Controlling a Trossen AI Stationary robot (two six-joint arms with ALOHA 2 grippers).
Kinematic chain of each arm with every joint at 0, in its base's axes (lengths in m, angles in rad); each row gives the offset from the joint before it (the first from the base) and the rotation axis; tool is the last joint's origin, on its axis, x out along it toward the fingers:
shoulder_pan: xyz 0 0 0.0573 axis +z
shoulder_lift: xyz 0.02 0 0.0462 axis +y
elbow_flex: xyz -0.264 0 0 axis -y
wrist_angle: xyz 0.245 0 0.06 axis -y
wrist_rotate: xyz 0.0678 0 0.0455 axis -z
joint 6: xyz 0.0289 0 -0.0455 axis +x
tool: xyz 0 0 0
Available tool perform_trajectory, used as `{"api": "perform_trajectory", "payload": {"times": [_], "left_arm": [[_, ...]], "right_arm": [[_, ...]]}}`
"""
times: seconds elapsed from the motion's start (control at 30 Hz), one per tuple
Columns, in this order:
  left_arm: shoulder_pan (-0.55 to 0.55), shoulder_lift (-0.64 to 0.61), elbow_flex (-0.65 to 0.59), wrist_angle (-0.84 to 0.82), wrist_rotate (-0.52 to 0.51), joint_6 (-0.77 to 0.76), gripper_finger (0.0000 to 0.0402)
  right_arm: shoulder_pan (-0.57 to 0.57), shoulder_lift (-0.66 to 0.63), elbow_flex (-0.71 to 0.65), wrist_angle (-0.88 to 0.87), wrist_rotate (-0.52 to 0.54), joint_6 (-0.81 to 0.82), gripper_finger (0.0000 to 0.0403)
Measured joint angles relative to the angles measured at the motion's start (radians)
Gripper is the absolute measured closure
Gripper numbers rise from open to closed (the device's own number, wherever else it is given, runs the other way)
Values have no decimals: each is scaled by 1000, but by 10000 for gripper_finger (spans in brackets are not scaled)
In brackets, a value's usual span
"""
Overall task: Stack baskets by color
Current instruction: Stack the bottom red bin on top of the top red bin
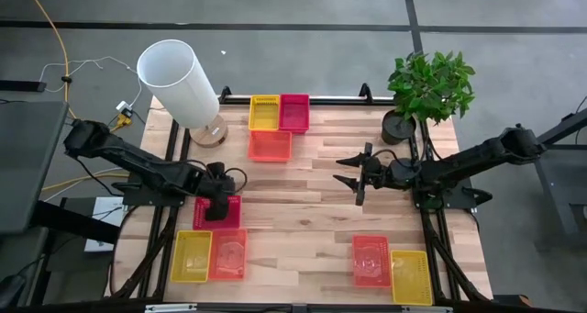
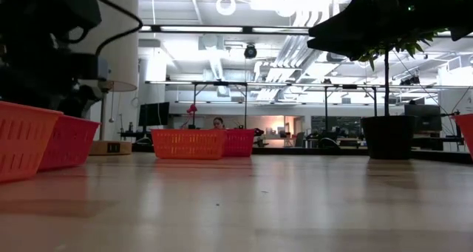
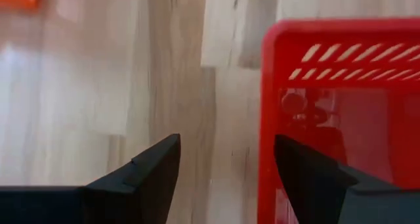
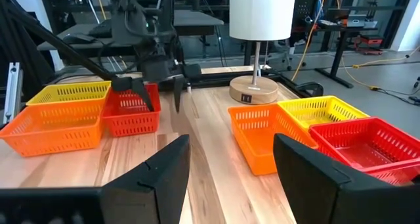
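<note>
A magenta-red basket (image 1: 202, 217) sits flat on the wooden table at the left, beside a yellow basket (image 1: 192, 256) and an orange one (image 1: 227, 255). My left gripper (image 1: 220, 207) points down over it, open. One finger (image 3: 308, 178) is inside the red basket (image 3: 341, 73) and the other (image 3: 147, 178) is outside, either side of its side wall (image 3: 268, 119); I see no touch. Yellow (image 1: 264, 113), red (image 1: 294, 112) and orange (image 1: 270, 145) baskets stand at the far edge. Orange (image 1: 371, 260) and yellow (image 1: 411, 276) baskets are near right. My right gripper (image 1: 353, 178) hovers open over mid-table.
A tall white cylinder on a round wooden base (image 1: 179, 79) stands at the far left. A potted plant (image 1: 426, 88) stands at the far right. Bare wood (image 1: 303, 212) lies between the two arms.
</note>
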Motion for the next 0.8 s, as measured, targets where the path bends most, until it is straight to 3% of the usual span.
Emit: {"api": "perform_trajectory", "payload": {"times": [0.2, 0.47, 0.67, 0.8], "left_arm": [[0, 33, 0, -1, 9, -50, 222], [0, 33, 114, -118, 0, -80, 388], [0, 33, 299, -255, -106, -59, 398], [1, 33, 450, -273, -248, -53, 400]], "right_arm": [[0, 0, 0, -3, 1, 0, 197], [0, 0, 0, -3, 1, 0, 197], [0, 0, 0, -3, 1, 0, 197], [0, 0, 0, -3, 1, 0, 197]]}}
